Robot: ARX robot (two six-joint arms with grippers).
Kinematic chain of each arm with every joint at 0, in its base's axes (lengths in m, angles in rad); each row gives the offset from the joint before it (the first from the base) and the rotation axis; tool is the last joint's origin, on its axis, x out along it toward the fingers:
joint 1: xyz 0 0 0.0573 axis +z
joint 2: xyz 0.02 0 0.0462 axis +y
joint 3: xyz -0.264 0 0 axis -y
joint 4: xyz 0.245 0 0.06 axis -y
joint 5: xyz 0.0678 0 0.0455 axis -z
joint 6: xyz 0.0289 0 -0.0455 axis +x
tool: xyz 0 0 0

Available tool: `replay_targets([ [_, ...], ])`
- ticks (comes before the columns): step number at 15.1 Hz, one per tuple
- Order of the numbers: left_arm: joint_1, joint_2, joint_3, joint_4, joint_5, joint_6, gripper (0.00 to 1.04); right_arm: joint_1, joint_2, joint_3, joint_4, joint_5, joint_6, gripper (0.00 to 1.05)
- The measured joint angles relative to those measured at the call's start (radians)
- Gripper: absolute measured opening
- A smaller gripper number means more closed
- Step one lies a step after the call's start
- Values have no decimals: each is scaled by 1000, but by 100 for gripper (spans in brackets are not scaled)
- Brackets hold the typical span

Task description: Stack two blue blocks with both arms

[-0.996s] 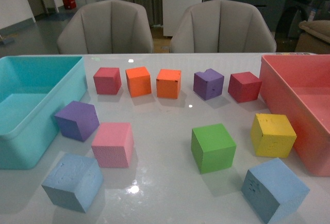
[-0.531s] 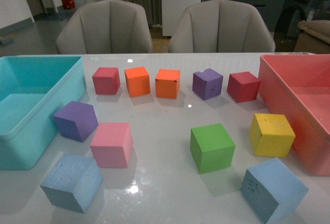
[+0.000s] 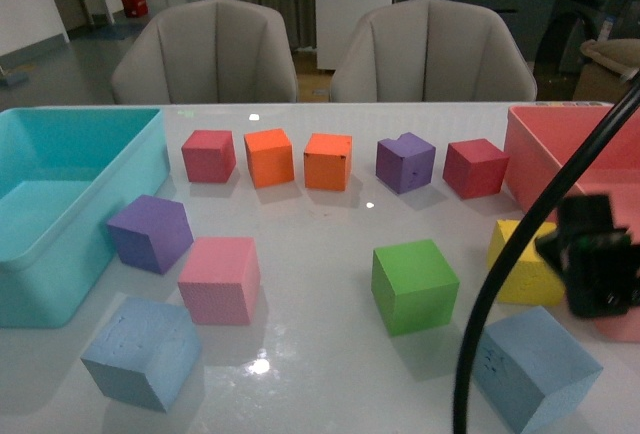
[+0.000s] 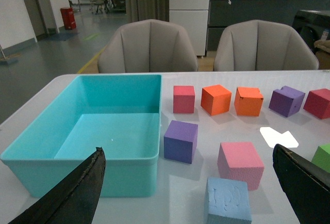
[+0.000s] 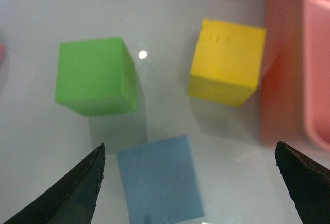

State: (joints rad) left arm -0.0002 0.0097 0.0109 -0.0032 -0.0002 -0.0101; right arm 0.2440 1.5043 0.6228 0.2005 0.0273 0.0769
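One pale blue block (image 3: 140, 352) lies at the table's front left; it also shows in the left wrist view (image 4: 228, 201). The other blue block (image 3: 535, 369) lies at the front right, and shows in the right wrist view (image 5: 160, 180). My right gripper (image 3: 592, 272) hangs above the table near the yellow cube (image 3: 518, 269), just behind the right blue block. In its wrist view the right gripper (image 5: 190, 145) is open and empty above that block. My left gripper (image 4: 187, 149) is open and empty, back from the left blue block, and is out of the front view.
A turquoise bin (image 3: 40, 254) stands at the left and a pink bin (image 3: 560, 169) at the right. A green cube (image 3: 414, 284), a pink cube (image 3: 218, 279) and a purple cube (image 3: 150, 233) lie mid-table. Several red, orange and purple cubes line the back. A black cable (image 3: 480, 324) crosses the right front.
My right gripper and its black cable have come into the front view from the right, over the yellow cube. The blocks have not moved.
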Motion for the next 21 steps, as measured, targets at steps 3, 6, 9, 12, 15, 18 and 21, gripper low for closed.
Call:
replay_targets([
  [3, 0, 0, 0, 0, 0, 0, 98, 39, 88, 3, -14, -33, 21, 98],
  [6, 0, 0, 0, 0, 0, 0, 98, 45, 166, 17, -5, -58, 27, 98],
  [9, 0, 0, 0, 0, 0, 0, 98, 44, 230, 34, 12, -63, 27, 98],
  [12, 0, 0, 0, 0, 0, 0, 98, 43, 290, 48, 42, -73, 27, 98],
  [15, 0, 0, 0, 0, 0, 0, 98, 39, 331, 35, 82, -82, 27, 98],
  [18, 0, 0, 0, 0, 0, 0, 98, 37, 334, 22, 87, -84, 27, 95],
  [21, 0, 0, 0, 0, 0, 0, 98, 36, 334, 20, 84, -84, 27, 83],
])
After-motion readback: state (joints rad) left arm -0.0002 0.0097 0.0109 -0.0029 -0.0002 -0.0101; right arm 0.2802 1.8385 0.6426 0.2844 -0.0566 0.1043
